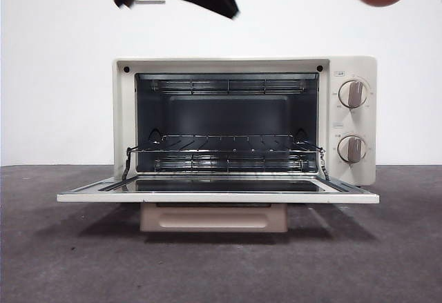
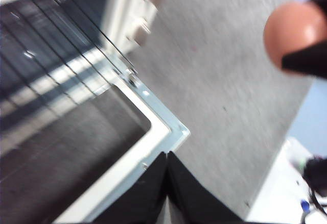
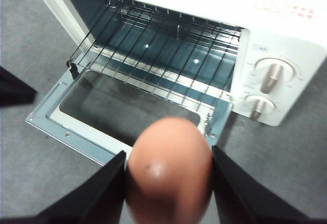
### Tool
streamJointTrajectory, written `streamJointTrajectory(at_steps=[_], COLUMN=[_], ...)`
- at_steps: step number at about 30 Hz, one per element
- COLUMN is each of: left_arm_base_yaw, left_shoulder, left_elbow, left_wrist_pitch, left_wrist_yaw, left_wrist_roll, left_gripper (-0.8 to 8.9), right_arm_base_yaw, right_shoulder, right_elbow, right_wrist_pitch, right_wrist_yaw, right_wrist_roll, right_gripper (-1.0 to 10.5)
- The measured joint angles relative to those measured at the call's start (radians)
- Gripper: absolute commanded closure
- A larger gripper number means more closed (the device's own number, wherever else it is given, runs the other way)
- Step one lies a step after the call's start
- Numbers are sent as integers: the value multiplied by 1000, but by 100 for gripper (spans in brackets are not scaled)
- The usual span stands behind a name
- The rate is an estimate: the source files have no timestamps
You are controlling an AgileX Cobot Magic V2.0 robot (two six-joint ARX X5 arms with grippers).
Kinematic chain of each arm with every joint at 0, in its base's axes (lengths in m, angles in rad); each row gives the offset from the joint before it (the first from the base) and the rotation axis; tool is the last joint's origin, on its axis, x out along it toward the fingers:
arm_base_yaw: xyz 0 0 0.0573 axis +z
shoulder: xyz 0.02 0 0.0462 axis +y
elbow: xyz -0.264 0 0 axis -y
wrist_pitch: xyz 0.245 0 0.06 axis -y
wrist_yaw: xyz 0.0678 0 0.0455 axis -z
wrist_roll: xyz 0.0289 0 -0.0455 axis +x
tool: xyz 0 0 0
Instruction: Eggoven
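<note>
The right tool is clamped on the reddish-brown egg, holding it up in the air above the counter, off the knob side of the toaster oven and not touching it. The oven's door is folded down flat with the wire rack pulled partway out (nothing on it). The left tool hangs over the door's corner with its jaws pressed together, empty.

I'm looking at a dark grey, slightly speckled table, with just the cream toaster oven sitting on it around the middle, near the far white wall. Its door is dropped open flat toward the near side
</note>
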Motion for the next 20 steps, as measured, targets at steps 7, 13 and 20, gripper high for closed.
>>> streamJointTrajectory(at_steps=[7, 13, 20], left_arm_base_yaw=[124, 253, 373], left_shoulder=[-120, -268, -399], left_elbow=[-146, -340, -510], left_wrist_pitch=[56, 108, 107], left_wrist_yaw=[-1, 23, 56], left_wrist_roll=[-16, -47, -53], left_gripper=[807, 807, 807], right_arm_base_yaw=[-16, -17, -22], right_shoulder=[106, 225, 438], right_elbow=[0, -3, -13], right_wrist_pitch=[76, 179, 366], right_wrist_yaw=[-43, -67, -68], right_wrist_roll=[0, 0, 0], right_gripper=[944, 944, 944])
